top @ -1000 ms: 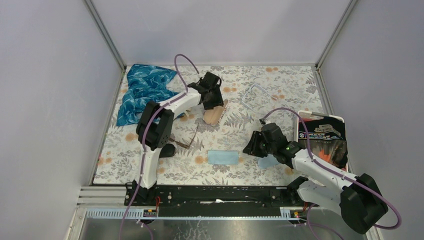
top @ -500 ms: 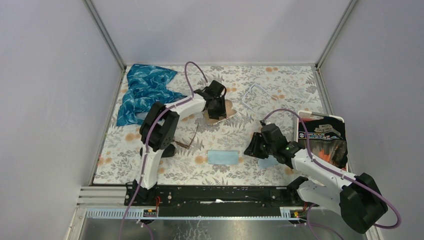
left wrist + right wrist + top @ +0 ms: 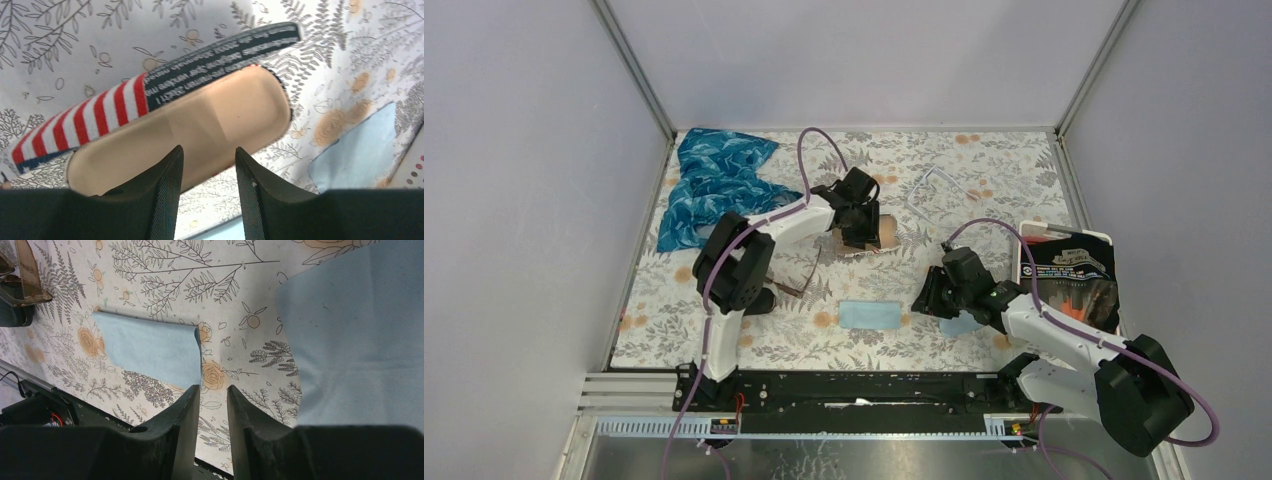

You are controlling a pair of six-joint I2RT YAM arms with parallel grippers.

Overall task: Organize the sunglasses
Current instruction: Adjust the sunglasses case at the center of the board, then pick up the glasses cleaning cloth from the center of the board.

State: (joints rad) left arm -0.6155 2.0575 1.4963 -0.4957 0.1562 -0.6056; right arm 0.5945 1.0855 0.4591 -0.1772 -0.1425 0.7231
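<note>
Jaws of the left gripper sit over a beige glasses case; the sunglasses lie on the floral surface beside that arm. Left wrist: jaws parted, grip on the case unclear. Right wrist: right gripper jaws released, empty, near a blue cloth.

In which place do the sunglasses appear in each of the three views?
Top external: the sunglasses lie a little left of centre.
Left wrist: not in it.
Right wrist: top left corner, cut by the picture's edge.
Shared landmark: the light blue cloth, right of them and lower in both views that show them.
</note>
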